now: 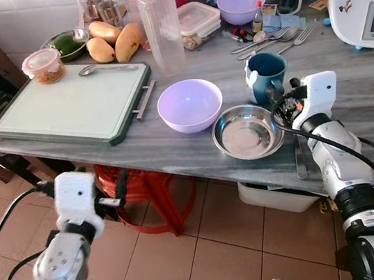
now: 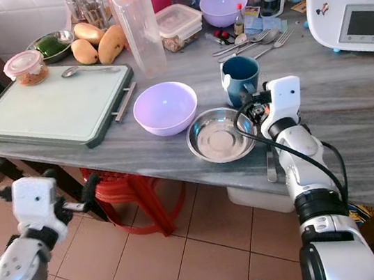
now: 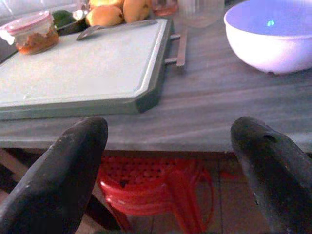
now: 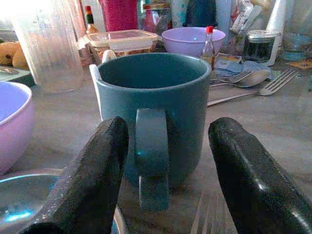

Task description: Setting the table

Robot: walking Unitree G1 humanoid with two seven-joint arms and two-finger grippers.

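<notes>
Reaching over the grey marble table, the right gripper has its two black fingers spread wide, one on each side of the handle of the teal mug, not closed on it. In the head views the mug stands upright at about 1 o'clock from the steel bowl, just beside its rim. A fork lies on the table at 3 o'clock from the steel bowl, partly under the right arm. The lilac bowl sits just at 10 o'clock from the steel bowl, close but apart.

At 9 o'clock from the lilac bowl lies the green-edged cutting board, with a spoon resting across its far edge and a lidded plastic tub at its far left corner. A clear bottle with an orange cap stands at 12 o'clock from the lilac bowl.

The left gripper hangs below the table edge with its fingers wide apart and nothing between them, above a red plastic stool.
</notes>
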